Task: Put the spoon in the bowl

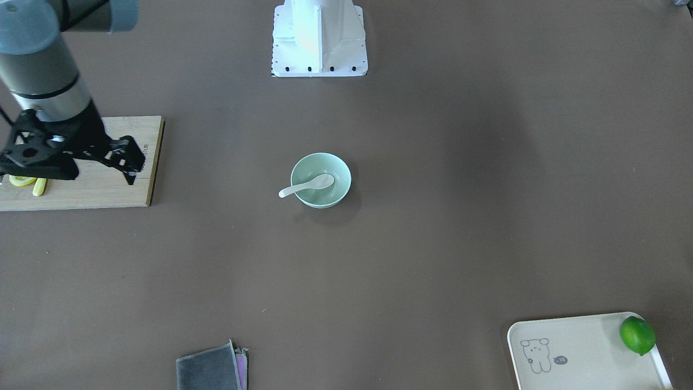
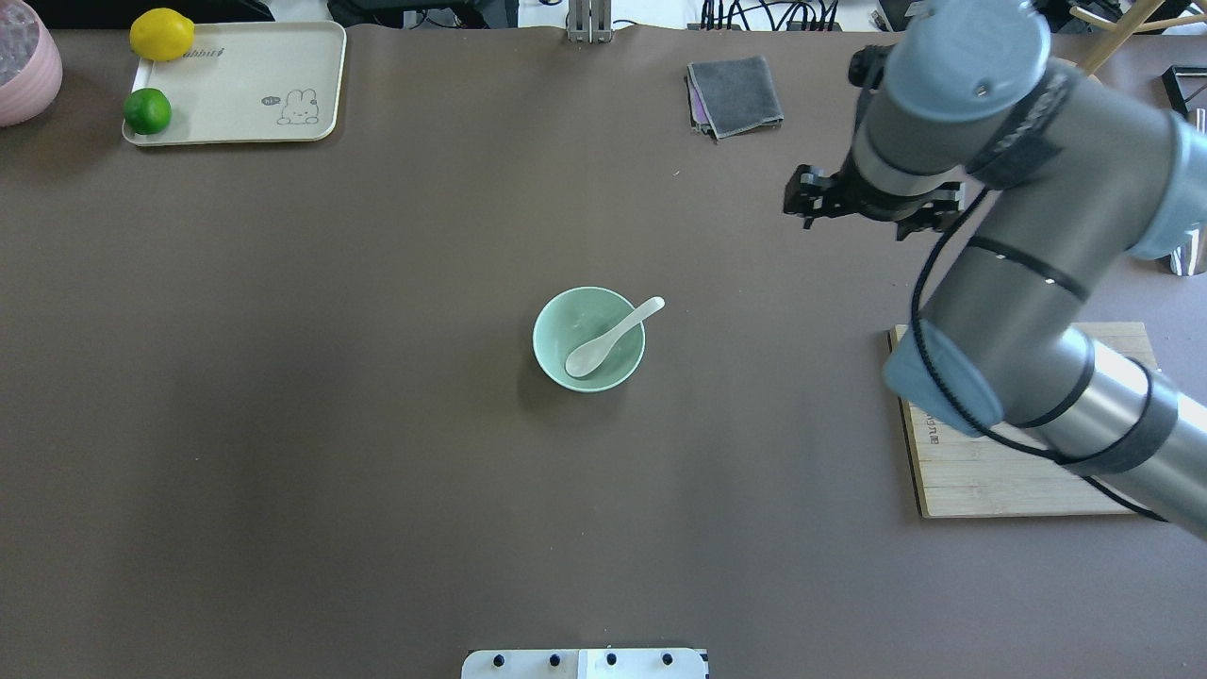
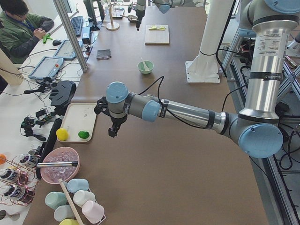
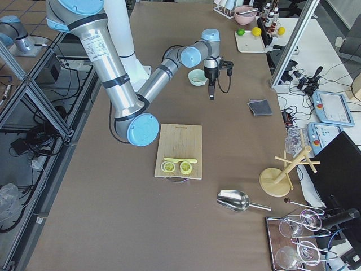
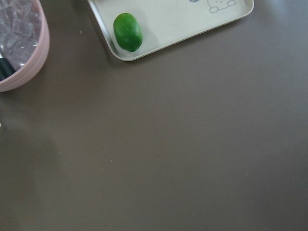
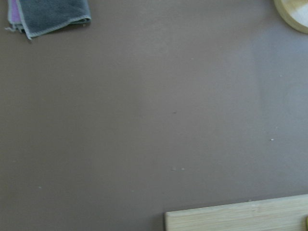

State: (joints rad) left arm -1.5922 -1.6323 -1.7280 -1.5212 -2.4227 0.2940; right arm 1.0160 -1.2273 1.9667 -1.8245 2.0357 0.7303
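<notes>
The pale mint-green bowl [image 1: 321, 180] stands at the middle of the table, also in the overhead view [image 2: 588, 339]. The white spoon [image 1: 306, 187] lies in it, scoop inside and handle over the rim [image 2: 613, 338]. My right gripper [image 1: 133, 166] hangs empty over the edge of the wooden board, far from the bowl, and its jaws look open. My left gripper [image 3: 112, 131] shows only in the exterior left view, near the cream tray; I cannot tell whether it is open or shut.
A wooden cutting board [image 2: 990, 481] holds lemon slices [image 1: 24, 181]. A folded grey cloth [image 2: 735, 94] lies at the far edge. The cream tray [image 2: 245, 85] holds a lemon [image 2: 162, 34] and a lime [image 2: 147, 110]. A pink bowl [image 2: 24, 57] stands beside it.
</notes>
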